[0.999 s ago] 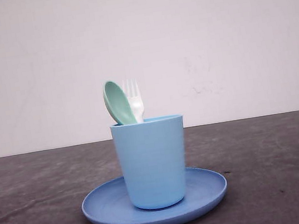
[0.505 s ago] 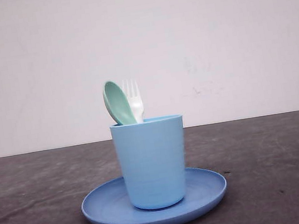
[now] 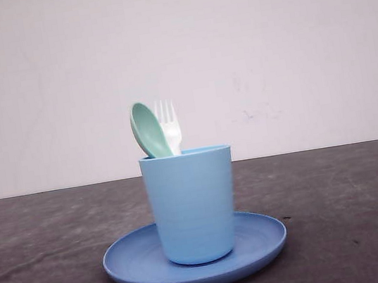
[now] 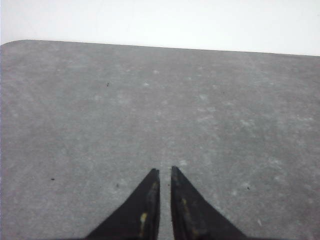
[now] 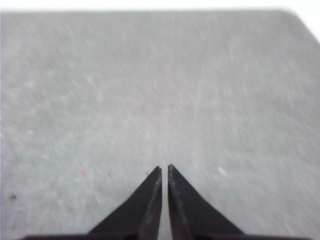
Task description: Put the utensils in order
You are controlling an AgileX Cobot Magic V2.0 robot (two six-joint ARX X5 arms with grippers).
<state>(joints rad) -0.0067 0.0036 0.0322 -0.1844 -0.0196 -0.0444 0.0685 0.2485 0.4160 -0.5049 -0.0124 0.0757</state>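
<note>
In the front view a pale mint-green spoon and a white fork stand upright in a light-blue cup, their heads sticking out above its rim. The cup stands on a round blue plate at the middle of the dark table. My left gripper is shut, with only a thin slit between its black fingers and bare grey table beneath. My right gripper is also shut with nothing in it, over bare table.
A plain white wall rises behind the table's far edge. Dark grey tabletop spreads to both sides of the plate. In the left wrist view a rounded table corner meets a white surface.
</note>
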